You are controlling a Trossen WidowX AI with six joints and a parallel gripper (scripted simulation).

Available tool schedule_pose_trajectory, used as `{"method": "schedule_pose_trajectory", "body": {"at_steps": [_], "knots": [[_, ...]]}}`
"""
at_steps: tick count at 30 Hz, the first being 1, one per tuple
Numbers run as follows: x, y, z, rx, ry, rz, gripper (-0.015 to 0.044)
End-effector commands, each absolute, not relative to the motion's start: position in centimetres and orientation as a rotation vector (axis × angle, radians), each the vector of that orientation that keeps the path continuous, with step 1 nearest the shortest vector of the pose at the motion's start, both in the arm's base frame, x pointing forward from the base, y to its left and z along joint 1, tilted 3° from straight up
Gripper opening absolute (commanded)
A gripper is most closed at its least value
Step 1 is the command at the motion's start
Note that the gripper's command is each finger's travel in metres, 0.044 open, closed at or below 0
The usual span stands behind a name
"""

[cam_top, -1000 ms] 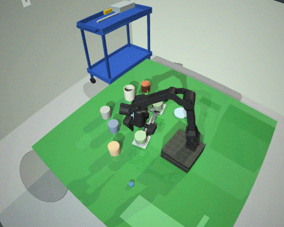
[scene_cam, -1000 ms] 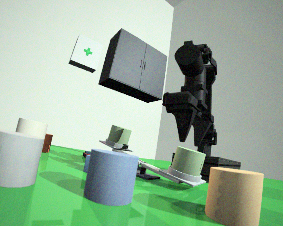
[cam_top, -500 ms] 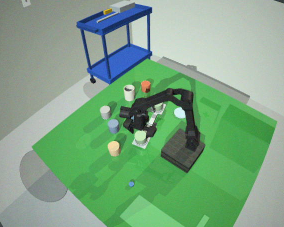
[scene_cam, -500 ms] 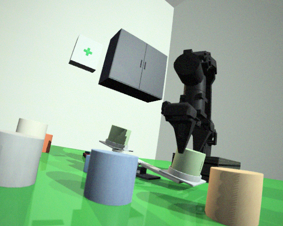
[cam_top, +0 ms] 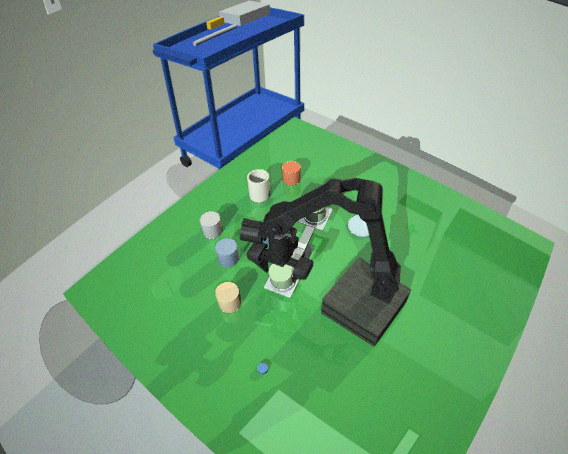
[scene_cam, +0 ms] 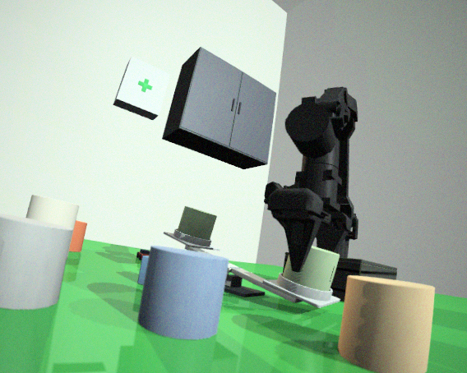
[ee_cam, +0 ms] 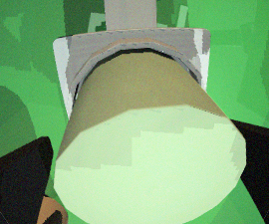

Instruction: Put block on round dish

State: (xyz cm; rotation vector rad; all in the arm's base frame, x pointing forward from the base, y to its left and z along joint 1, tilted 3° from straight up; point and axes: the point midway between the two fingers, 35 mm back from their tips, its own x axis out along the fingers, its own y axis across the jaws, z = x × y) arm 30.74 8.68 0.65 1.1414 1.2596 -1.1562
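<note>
The balance tilts down toward its near end. A pale green cup stands upside down on that low end plate. The twin cup stands on the raised far end, partly hidden by the arm in the top view. My gripper is open, with a finger on each side of the low cup's upper part. No block shows. The round pale blue dish lies beside the arm.
Loose cylinders stand around: white cup, orange, grey, blue, tan. A small blue disc lies nearer the front. The arm's base is right of the balance. A blue cart stands behind.
</note>
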Motion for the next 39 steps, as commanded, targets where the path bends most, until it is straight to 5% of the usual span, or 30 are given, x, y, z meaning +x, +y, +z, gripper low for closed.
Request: {"method": "schedule_pose_trajectory", "body": {"at_steps": [1, 17, 29, 39], "knots": [[30.4, 8.5, -0.2, 1.135, 1.258, -1.17, 0.044], [30.4, 8.5, -0.3, 1.135, 1.258, -1.17, 0.0308], [30.7, 8.6, 0.7, 1.135, 1.258, -1.169, 0.0], [30.9, 8.6, 1.9, 1.135, 1.258, -1.169, 0.0]]}}
